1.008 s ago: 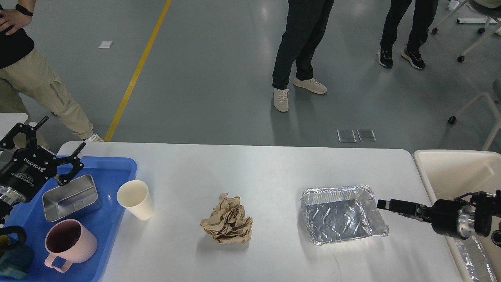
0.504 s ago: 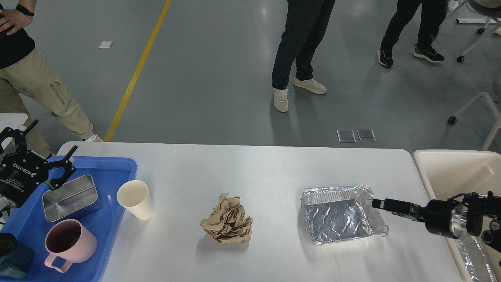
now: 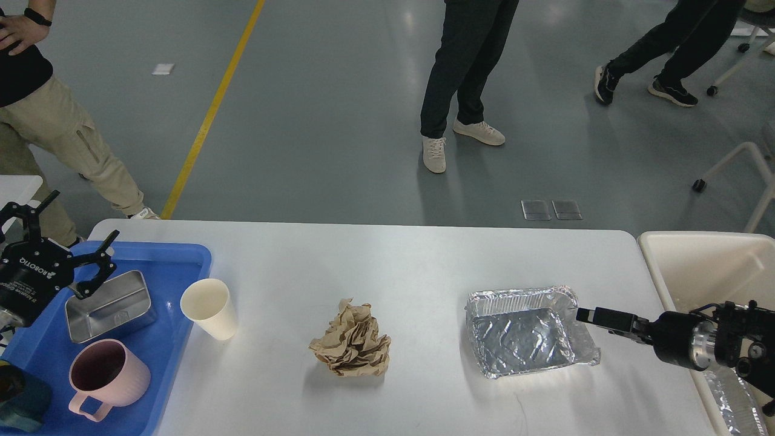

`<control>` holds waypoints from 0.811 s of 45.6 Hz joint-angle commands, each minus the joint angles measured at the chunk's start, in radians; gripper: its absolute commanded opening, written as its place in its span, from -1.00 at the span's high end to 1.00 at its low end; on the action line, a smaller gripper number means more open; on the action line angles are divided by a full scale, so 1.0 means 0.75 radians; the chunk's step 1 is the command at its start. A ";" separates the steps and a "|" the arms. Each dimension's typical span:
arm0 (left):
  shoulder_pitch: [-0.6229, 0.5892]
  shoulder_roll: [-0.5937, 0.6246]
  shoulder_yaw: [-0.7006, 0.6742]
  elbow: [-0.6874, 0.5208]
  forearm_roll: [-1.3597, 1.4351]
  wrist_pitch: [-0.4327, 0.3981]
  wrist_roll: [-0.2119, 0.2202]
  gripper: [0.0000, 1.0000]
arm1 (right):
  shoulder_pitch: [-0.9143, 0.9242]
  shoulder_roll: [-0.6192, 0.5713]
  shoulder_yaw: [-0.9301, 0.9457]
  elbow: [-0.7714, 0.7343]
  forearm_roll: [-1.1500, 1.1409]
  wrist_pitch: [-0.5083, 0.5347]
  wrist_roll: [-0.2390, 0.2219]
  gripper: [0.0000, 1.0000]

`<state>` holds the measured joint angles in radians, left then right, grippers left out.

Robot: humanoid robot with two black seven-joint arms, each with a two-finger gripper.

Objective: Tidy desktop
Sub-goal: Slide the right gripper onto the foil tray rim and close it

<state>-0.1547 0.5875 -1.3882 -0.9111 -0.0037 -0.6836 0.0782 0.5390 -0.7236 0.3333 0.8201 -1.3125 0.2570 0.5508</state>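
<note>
The white desktop (image 3: 387,260) carries a white paper cup (image 3: 209,308) standing beside the blue tray, a crumpled ball of brown paper (image 3: 352,341) in the middle and an empty foil tray (image 3: 524,331) to the right. My left gripper (image 3: 82,216) hangs open over the far left end of the blue tray (image 3: 175,260), high above a steel box (image 3: 109,306). My right gripper (image 3: 586,315) points left, its tip at the foil tray's right rim. It is seen side-on as one dark bar, so its two fingers cannot be told apart.
A pink mug (image 3: 106,376) and a dark teal object (image 3: 21,402) sit in the blue tray. A beige bin (image 3: 696,260) with a piece of foil inside stands off the desktop's right end. Three people stand on the floor beyond the table.
My left gripper has drawn back to the left and stays open. My right gripper has edged left to the foil tray's rim. The person at the back right has shifted stance.
</note>
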 commanded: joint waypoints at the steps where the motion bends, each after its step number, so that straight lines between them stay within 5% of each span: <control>1: 0.012 0.000 0.000 0.000 -0.001 -0.001 0.000 -0.94 | -0.003 0.016 0.001 -0.009 0.003 -0.005 0.000 -1.00; 37: 0.026 -0.002 -0.006 0.000 -0.001 -0.005 0.004 -0.94 | 0.005 0.079 0.001 -0.056 0.007 -0.011 0.000 -1.00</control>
<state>-0.1364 0.5875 -1.3953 -0.9106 -0.0046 -0.6880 0.0810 0.5428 -0.6715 0.3345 0.7807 -1.3070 0.2484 0.5506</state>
